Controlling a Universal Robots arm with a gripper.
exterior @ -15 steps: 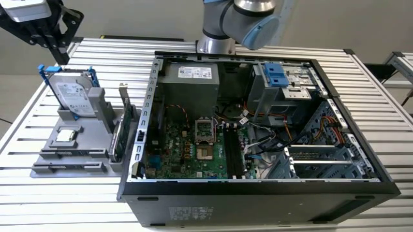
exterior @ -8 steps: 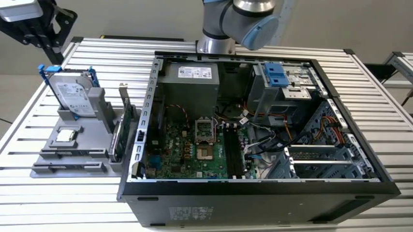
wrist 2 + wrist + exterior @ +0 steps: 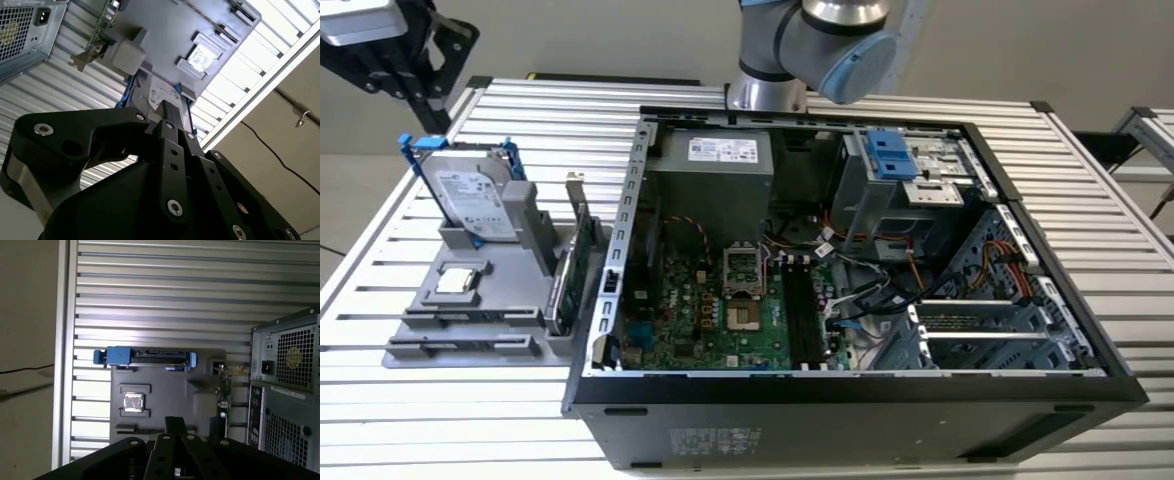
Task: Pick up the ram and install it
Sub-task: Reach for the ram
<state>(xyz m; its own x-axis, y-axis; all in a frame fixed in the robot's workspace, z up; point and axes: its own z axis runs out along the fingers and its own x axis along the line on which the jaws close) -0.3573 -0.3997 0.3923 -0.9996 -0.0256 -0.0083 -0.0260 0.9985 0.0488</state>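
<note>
Pickup step, I'd say: claw [image 3: 169, 110] hangs pinched together, empty, above the tray [image 3: 165, 382]. Grabbing the ram calls for opening first.

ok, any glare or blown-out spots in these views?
Second wrist view: the table slats wash out to near white. First wrist view: a bright band of glare crosses the slats, and the silver chip on the grey holder glints. Exterior view: the light is even with no hard glare; the open computer case is dimmer inside.
</note>
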